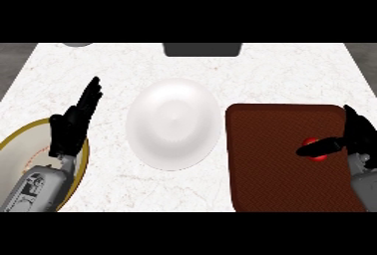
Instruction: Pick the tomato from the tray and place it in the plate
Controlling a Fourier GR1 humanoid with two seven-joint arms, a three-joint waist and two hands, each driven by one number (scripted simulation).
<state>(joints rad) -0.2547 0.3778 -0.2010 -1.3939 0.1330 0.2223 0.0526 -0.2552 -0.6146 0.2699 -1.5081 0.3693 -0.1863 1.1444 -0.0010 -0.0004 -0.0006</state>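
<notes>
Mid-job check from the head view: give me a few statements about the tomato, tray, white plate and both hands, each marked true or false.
1. The tomato is on the brown tray. True.
2. The white plate already holds the tomato. False: the plate has nothing on it.
3. The right hand is at the tomato, with its thumb across it. True.
4. The left hand is holding the white plate. False: it is open, fingers straight, left of the plate and apart from it.
5. The white plate lies to the right of the tray. False: it lies to the tray's left, between the tray and a yellow-rimmed plate.
</notes>
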